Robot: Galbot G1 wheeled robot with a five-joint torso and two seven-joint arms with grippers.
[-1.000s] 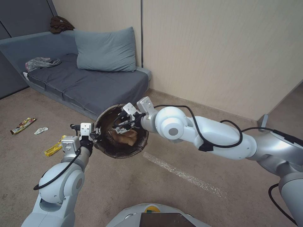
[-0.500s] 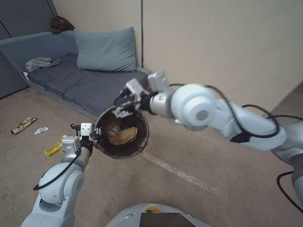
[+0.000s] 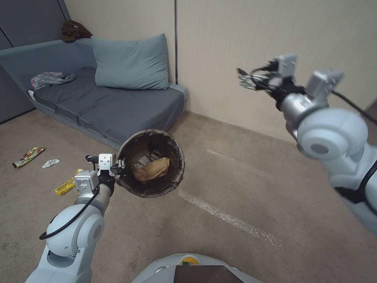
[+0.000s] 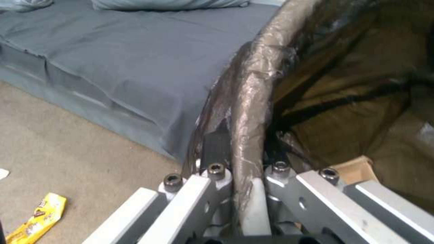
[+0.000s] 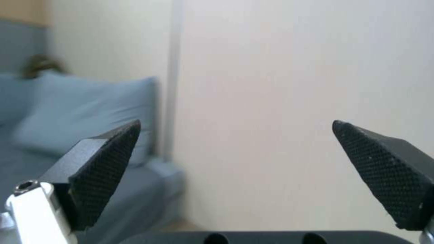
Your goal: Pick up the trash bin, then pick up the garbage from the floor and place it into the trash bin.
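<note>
Your left gripper (image 3: 118,168) is clamped on the rim of the small round white plastic trash bin (image 3: 151,163) lined with a dark brown-black bag; the left wrist view shows one finger outside the bag-wrapped rim (image 4: 253,112) and one inside, so the bin hangs off that gripper's far side, tilted with its mouth facing up toward the head camera. A crumpled brown paper piece (image 3: 151,169) lies inside, just beyond the clamped rim. Your right gripper (image 3: 248,80) is raised high near the beige wall, well apart from the bin, its jaws wide open with nothing between the black textured pads (image 5: 106,169). Garbage on the carpet waits off the left gripper's outer side: a yellow snack wrapper (image 3: 68,182) nearest it, a crumpled white tissue (image 3: 51,162) farther out, and a multicoloured snack wrapper (image 3: 28,156) beyond that. For the next pickup, judging from this, keep the left grip steady and the bin mouth upward so nothing spills, and bring the open right gripper down over one wrapper only.
</note>
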